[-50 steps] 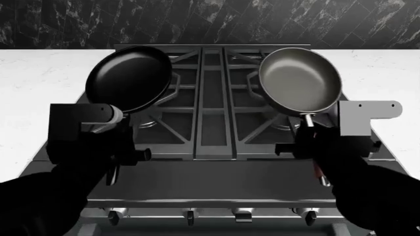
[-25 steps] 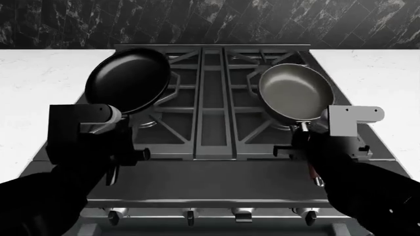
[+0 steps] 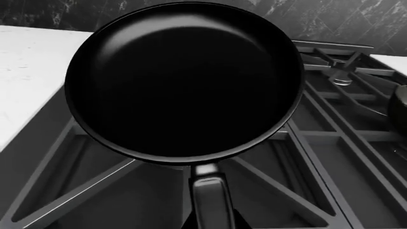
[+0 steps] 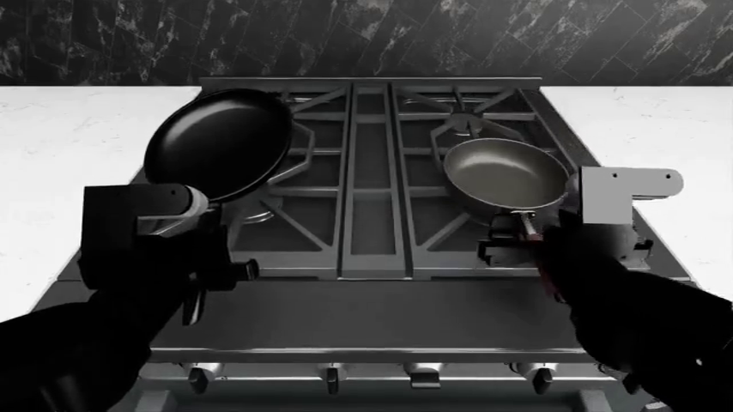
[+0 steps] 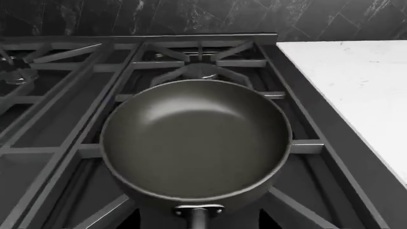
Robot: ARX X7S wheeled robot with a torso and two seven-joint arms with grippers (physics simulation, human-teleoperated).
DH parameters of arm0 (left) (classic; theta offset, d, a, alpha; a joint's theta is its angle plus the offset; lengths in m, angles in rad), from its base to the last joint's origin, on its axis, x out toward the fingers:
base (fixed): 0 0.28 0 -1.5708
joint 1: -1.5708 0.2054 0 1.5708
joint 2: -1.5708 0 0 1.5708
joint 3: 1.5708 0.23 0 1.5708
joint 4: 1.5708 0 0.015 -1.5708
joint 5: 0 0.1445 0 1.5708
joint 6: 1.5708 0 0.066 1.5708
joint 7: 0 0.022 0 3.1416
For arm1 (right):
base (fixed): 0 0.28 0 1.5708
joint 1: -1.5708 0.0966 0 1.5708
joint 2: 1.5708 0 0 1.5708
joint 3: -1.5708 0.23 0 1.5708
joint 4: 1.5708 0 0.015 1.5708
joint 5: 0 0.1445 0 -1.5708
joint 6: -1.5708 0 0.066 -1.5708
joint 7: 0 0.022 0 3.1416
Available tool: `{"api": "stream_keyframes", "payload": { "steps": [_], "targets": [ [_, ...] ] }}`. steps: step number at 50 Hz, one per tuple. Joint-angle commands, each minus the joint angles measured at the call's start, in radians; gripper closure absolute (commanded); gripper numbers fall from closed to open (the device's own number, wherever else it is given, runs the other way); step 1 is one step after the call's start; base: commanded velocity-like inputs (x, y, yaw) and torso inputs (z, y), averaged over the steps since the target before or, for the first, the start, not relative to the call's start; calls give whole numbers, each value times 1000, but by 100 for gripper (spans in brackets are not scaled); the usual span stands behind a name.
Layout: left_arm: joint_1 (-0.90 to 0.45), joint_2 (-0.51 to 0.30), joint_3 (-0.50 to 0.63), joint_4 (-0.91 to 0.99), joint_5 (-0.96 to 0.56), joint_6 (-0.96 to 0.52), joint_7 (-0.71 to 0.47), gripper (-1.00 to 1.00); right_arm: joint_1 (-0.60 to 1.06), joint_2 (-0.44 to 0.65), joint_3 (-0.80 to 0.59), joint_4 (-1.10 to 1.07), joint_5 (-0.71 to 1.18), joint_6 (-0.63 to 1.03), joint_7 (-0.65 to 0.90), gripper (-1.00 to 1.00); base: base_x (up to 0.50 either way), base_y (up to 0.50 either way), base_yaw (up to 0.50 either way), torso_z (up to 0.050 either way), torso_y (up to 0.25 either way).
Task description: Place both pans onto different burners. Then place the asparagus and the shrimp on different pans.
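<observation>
My left gripper (image 4: 204, 219) clamps the black skillet (image 4: 218, 144) by its handle — pan ahead, above the left grates (image 4: 300, 184). My right gripper (image 4: 530, 233) has let go of the grey pan (image 4: 505, 175) on the right burner — handle pointing back at me.

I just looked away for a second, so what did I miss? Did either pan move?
The grey pan came down and toward the robot, onto the right front grate, carried by the right gripper at its handle. The black pan in the left gripper barely shifted, staying tilted above the left burners. Only the grey pan was let go.
</observation>
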Motion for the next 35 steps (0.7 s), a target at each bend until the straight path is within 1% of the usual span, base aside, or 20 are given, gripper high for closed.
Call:
{"api": "stream_keyframes", "payload": {
  "steps": [1,5,8,15,20,23,26,35],
  "targets": [
    [-26,-4,-5,-1,29,24,-69,100,132,24,58,-156,135,105,108,-100,0,0,0,0,0],
    [-60,-6,15,-10,41,12,-69,100,236,30,89,-207,233,165,182,-100,0,0,0,0,3],
    [-101,-13,42,-33,77,2,-61,100,283,38,117,-240,305,192,237,-100,0,0,0,0,3],
    [-230,-15,127,-107,115,-65,-41,100,271,63,159,-282,363,193,280,-100,0,0,0,1,1],
    [-304,7,207,-180,158,-99,-5,100,236,75,179,-303,369,178,277,-100,0,0,0,0,2],
    [-309,15,249,-214,189,-91,37,100,207,73,190,-311,358,159,260,-100,0,0,0,0,0],
    [-298,20,266,-231,199,-85,55,100,184,71,190,-309,340,146,243,-100,0,0,0,0,0],
    [-226,18,274,-271,221,-37,86,100,153,69,182,-294,299,124,210,-100,0,0,0,1,2]
  ]
}}
